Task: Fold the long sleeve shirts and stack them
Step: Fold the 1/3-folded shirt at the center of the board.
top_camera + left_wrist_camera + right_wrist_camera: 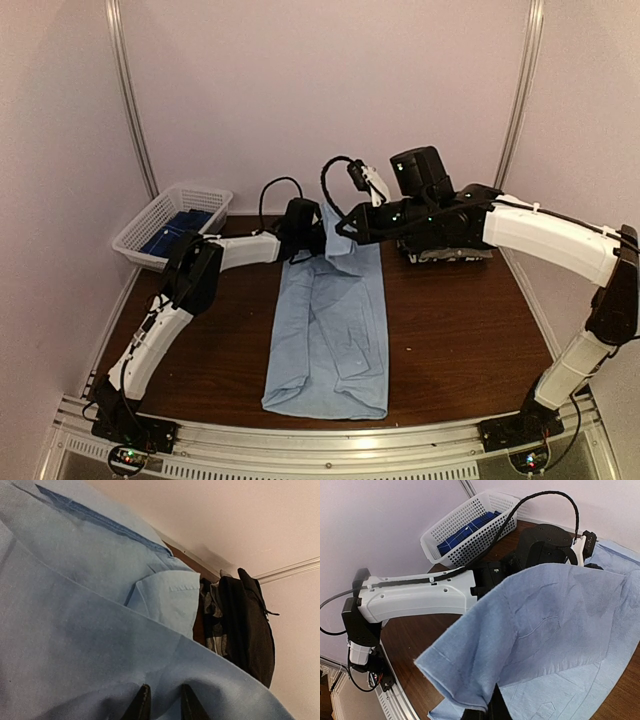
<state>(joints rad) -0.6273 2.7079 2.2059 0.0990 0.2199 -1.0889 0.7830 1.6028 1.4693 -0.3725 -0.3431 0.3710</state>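
Only the right tool grips the far end of the light blue shirt. The shirt lies lengthwise down the centre of the overhead view on the dark worktop, narrowed to a long strip with its sides turned in.

Left tool: jaws narrow, with blue cloth between or behind them, not yet pinched, at the bottom edge of its wrist view.

Right tool: jaws fully closed on a corner of the same end. The fabric hangs from it as a raised flap across the middle of its wrist view.

Holding only one far corner well off the worktop leaves that edge slanting. Both corners presumably need to be held so the end can be carried toward the bottom of the frame for a crosswise fold without skewing.

A pile of folded shirts, black and grey-patterned, sits at upper right of the overhead view behind the right arm, near the raised end. It is probably the destination once folding is complete.

A white mesh basket at upper left holds a dark blue checked cloth, well apart from the work.
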